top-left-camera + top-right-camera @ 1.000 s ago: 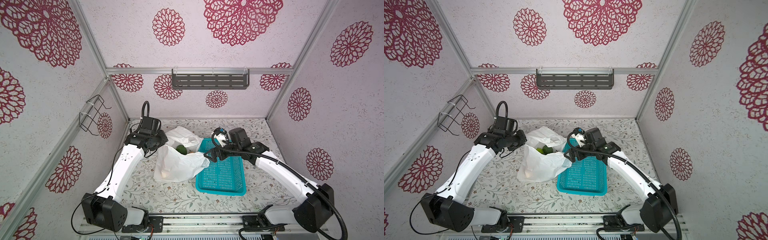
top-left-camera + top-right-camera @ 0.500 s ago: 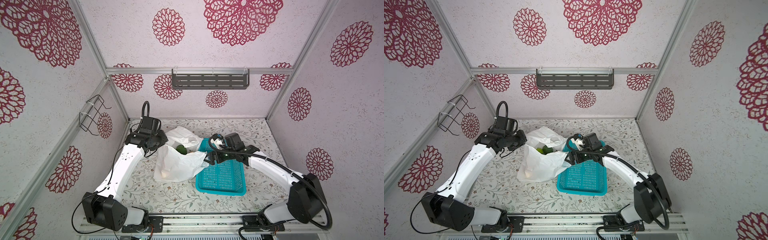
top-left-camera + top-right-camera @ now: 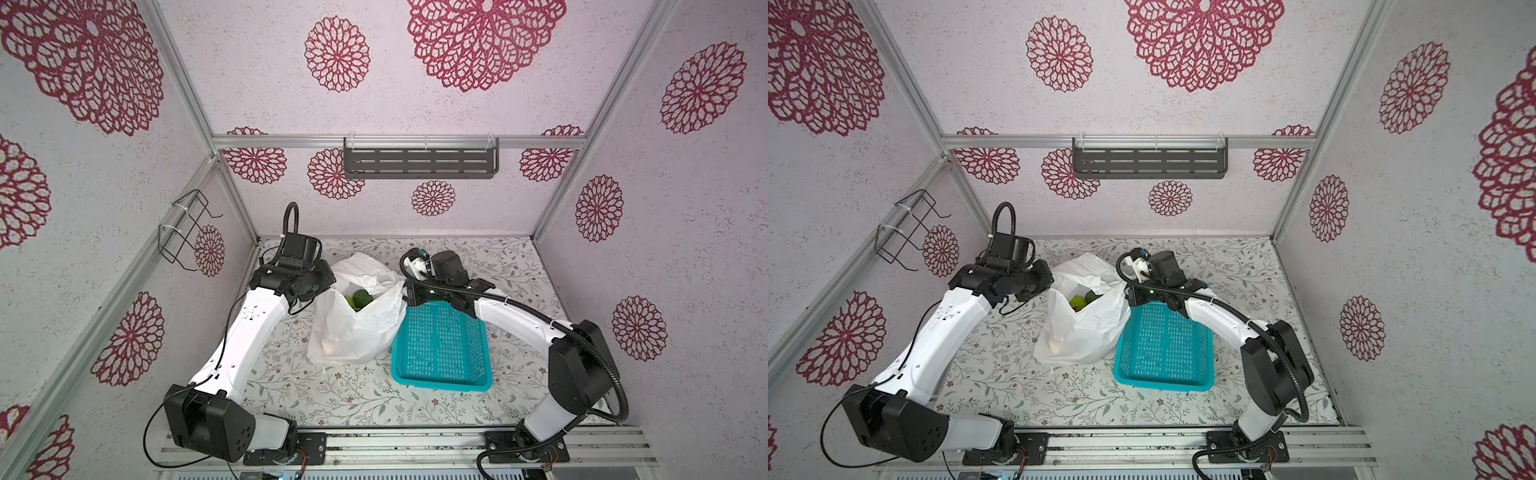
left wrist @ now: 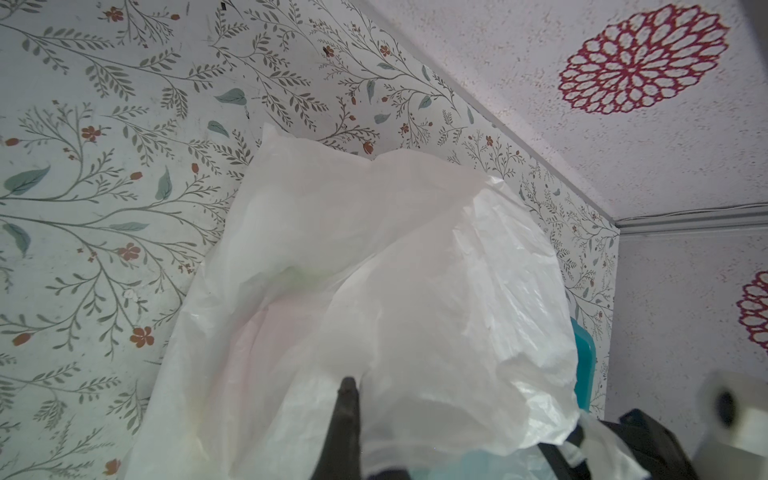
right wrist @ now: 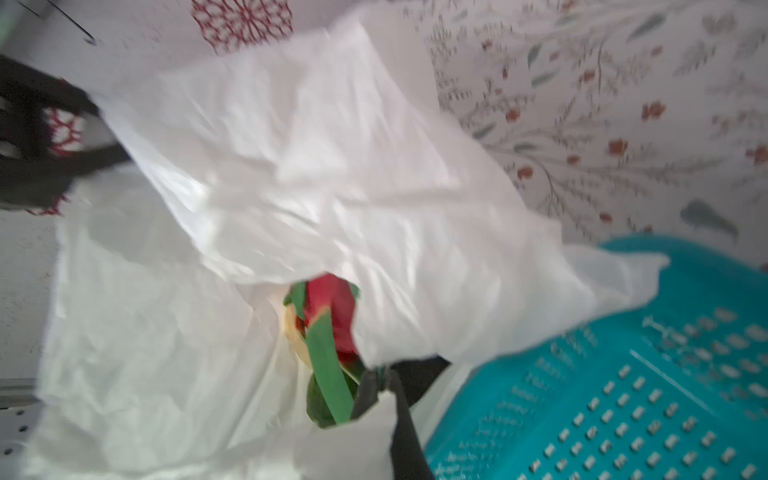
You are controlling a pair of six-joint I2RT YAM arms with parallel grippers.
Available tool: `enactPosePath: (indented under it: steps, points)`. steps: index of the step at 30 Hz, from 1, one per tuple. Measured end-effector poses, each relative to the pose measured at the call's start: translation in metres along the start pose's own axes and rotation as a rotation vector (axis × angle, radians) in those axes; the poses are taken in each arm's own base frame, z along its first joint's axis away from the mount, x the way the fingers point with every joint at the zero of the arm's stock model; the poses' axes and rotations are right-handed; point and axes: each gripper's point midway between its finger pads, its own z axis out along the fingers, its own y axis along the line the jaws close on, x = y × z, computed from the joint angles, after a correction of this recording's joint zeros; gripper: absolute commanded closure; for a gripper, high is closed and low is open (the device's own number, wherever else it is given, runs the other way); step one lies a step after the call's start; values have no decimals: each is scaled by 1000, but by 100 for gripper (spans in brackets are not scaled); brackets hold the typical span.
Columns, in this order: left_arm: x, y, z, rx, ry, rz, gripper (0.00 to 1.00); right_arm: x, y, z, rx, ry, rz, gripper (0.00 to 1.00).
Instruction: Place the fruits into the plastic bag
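The plastic bag point(image 3: 353, 328) point(image 3: 1084, 328) lies left of the basket, its mouth held apart. My left gripper point(image 3: 328, 282) point(image 3: 1048, 282) is shut on the bag's left rim; in the left wrist view one dark finger point(image 4: 347, 395) shows against the bag point(image 4: 374, 270), the other is hidden by film. My right gripper point(image 3: 406, 291) point(image 3: 1128, 293) point(image 5: 380, 372) is shut on the bag's right rim. Among the fruits inside, dark green avocados point(image 3: 360, 297) point(image 3: 1090, 297) show. The right wrist view shows the red dragon fruit point(image 5: 332, 316) above an avocado point(image 5: 320, 403) in the bag point(image 5: 291, 166).
The teal perforated basket point(image 3: 440, 384) point(image 3: 1163, 382) point(image 5: 623, 374) stands right of the bag, touching it, with my right arm over its far end. A wire rack point(image 3: 187, 232) hangs on the left wall and a dark shelf point(image 3: 419, 162) on the back wall.
My right gripper moved from over the basket's left edge toward the basket's far left corner and closed. The bag's mouth now stands wider. The left arm has not moved.
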Motion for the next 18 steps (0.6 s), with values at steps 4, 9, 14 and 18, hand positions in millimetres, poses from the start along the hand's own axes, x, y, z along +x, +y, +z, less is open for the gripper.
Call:
enactPosePath:
  steps: [4, 9, 14, 18]
  points:
    - [-3, 3, 0, -4, -5, 0, 100, -66, 40, -16, -55, -119, -86, 100]
    - [-5, 7, 4, -18, -3, 3, 100, -132, 98, -30, -130, -230, -236, 100]
    - [-7, 6, 16, -29, 12, 16, 100, -138, 131, -31, -169, -231, -322, 100]
    - [-15, -2, 22, -15, 12, 29, 100, -133, 129, -28, -139, -214, -351, 100]
